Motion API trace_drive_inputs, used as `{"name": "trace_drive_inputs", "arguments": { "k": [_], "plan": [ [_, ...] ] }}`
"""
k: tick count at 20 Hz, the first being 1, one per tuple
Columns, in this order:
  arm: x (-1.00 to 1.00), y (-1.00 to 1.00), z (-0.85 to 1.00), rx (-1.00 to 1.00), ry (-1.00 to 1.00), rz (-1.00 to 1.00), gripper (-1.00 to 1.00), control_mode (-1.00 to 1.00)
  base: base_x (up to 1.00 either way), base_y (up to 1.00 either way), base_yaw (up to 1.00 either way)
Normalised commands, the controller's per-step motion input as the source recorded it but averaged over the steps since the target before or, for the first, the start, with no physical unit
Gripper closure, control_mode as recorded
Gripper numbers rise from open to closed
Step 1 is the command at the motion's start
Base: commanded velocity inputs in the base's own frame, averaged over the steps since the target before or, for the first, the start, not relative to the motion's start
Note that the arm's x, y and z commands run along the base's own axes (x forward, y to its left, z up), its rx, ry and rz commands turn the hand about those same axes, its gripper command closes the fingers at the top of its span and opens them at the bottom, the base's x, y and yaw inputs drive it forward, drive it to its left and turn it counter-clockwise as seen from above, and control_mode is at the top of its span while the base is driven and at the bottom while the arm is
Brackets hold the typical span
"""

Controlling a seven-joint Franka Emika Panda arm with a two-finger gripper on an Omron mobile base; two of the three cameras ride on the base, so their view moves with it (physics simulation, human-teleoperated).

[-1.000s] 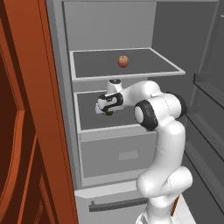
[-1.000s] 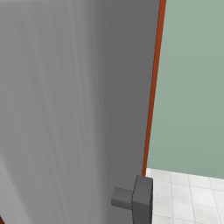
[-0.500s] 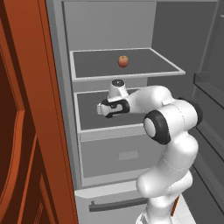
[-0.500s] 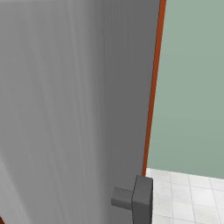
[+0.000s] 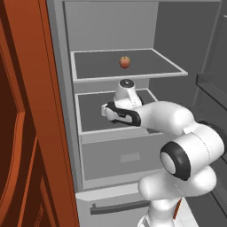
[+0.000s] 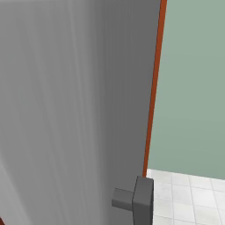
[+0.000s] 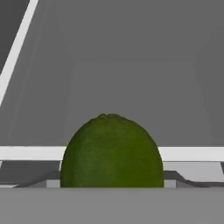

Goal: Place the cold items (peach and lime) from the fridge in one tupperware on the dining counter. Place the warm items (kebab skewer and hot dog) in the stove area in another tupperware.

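Between the tool [image 5: 105, 111] tips, spread around it, sits the round pebbled lime [image 7: 112, 151].

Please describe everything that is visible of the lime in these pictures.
The lime is a small round fruit with dark green, slightly mottled skin and a tiny bump on top. In the hand view it sits very close to the camera, centred low, and its underside is hidden by a flat grey surface in front of it. Behind it are a pale shelf edge and the grey inner walls of the fridge. Whether anything touches it cannot be told.
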Motion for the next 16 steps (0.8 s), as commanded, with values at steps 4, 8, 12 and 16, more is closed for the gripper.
{"name": "trace_drive_inputs", "arguments": {
  "k": [4, 8, 12, 16],
  "plan": [
    [-0.7, -0.16, 0.6, 0.08, 0.0, -0.05, 1.0, -1.0, 0.0, 0.0, 0.0],
    [-0.82, -0.23, 0.41, 0.04, -0.07, -0.1, 1.0, -1.0, 0.0, 0.0, 0.0],
    [-0.83, -0.17, 0.24, 0.0, -0.08, -0.16, 1.0, -1.0, 0.0, 0.0, 0.0],
    [-0.67, -0.26, 0.03, 0.0, -0.02, -0.21, 1.0, -1.0, 0.0, 0.0, 0.0]
  ]
}}
